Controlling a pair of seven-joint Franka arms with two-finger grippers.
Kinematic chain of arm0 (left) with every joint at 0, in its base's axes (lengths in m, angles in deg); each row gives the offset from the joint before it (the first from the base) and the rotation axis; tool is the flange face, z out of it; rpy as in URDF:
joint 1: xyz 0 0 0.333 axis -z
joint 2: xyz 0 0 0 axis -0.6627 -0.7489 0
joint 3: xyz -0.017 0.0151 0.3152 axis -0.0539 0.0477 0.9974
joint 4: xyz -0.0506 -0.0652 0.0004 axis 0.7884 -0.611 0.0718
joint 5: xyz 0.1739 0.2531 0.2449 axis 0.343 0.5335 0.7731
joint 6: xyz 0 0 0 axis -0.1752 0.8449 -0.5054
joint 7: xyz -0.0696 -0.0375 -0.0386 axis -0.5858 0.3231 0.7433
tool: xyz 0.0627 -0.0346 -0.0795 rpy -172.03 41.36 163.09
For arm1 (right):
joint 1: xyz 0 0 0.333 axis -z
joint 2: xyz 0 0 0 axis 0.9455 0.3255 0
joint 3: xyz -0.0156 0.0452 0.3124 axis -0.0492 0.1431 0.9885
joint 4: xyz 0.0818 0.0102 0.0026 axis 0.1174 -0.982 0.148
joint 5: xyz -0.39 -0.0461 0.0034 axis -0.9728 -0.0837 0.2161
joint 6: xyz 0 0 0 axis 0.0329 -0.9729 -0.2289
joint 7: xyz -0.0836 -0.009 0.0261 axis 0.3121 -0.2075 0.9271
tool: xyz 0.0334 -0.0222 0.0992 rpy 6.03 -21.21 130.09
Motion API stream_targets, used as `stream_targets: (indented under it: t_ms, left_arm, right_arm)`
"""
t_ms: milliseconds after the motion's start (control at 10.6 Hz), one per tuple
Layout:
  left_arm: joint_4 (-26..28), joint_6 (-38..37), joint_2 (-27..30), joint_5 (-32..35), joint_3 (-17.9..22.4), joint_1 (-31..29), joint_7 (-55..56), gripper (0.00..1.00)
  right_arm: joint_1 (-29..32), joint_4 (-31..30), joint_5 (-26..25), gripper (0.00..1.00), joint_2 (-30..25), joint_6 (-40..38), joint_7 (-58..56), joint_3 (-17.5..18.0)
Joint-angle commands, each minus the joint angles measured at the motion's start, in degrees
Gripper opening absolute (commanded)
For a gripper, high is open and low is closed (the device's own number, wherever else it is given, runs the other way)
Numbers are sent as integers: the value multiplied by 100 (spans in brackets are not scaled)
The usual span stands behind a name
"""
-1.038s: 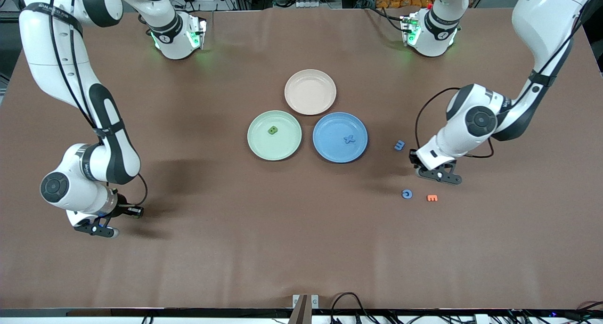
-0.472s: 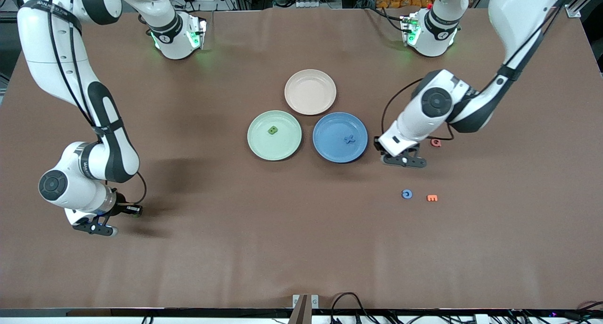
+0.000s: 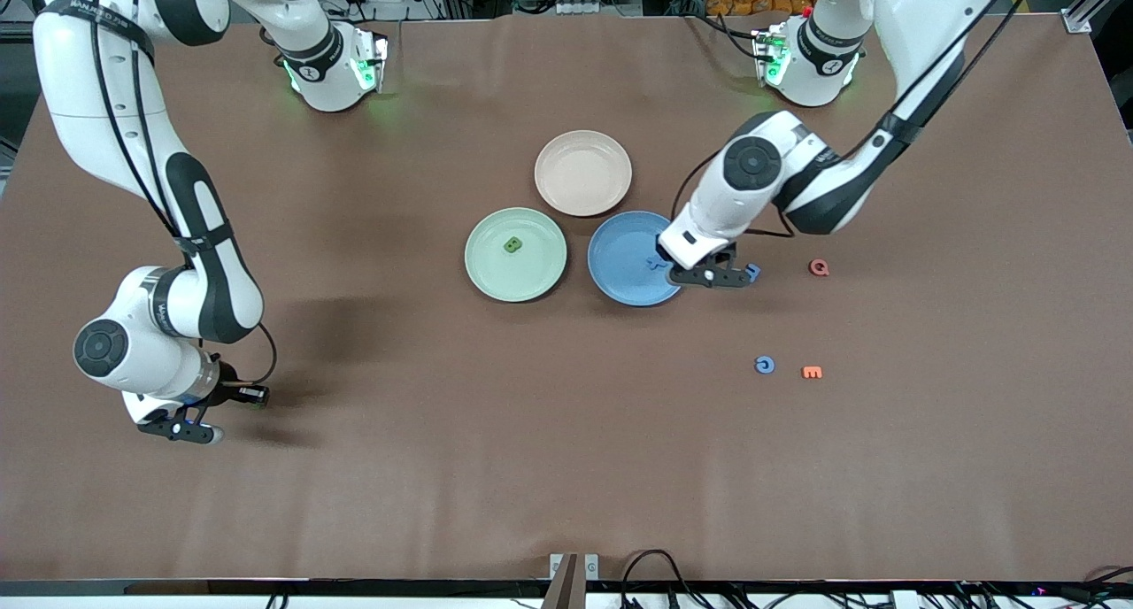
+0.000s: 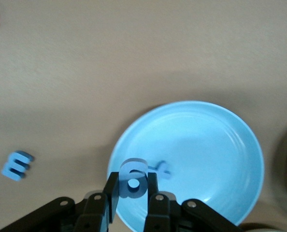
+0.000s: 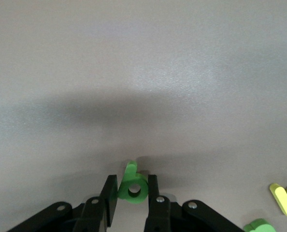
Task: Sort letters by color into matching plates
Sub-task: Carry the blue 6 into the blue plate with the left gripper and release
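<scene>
My left gripper hangs over the blue plate's rim at the left arm's end, shut on a blue 6. A blue cross-shaped letter lies in that plate. On the table beside it lies a blue E, and nearer the camera a blue C. One green letter rests in the mint green plate. Low over the table at the right arm's end, my right gripper is shut on a green letter.
A beige-pink plate sits next to both plates, farther from the camera. A red Q and an orange E lie near the blue letters. By the right gripper lie a yellow letter and a green one.
The left arm has swung from the table near the blue E over to the blue plate's rim, carrying the blue 6. The right arm has barely moved.
</scene>
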Motion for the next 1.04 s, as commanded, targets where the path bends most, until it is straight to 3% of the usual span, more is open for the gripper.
stream_targets:
  t_ms: [0,378,472,566,661,944]
  left_arm:
    - [-107,-85,-65,-9,51,567,648,0]
    - [-116,-85,-189,333,295,1278,1395,0]
    - [-203,-85,-215,333,541,1568,1510,15]
    - [-308,-85,-268,368,822,1875,1580,97]
    - [-353,-85,-277,430,1068,2113,1625,100]
    - [-353,-85,-268,456,1150,2072,1590,100]
  right_arm:
    - [-90,-198,-22,23,-268,-5,-40,-4]
    - [-415,-198,-5,23,-610,-645,21,4]
    - [-546,-224,-5,23,-698,-829,126,13]
    - [-670,-250,-5,23,-786,-1005,266,31]
    - [-819,-251,-5,23,-830,-1172,424,39]
    - [-1389,-583,39,23,-1085,-1244,1153,127]
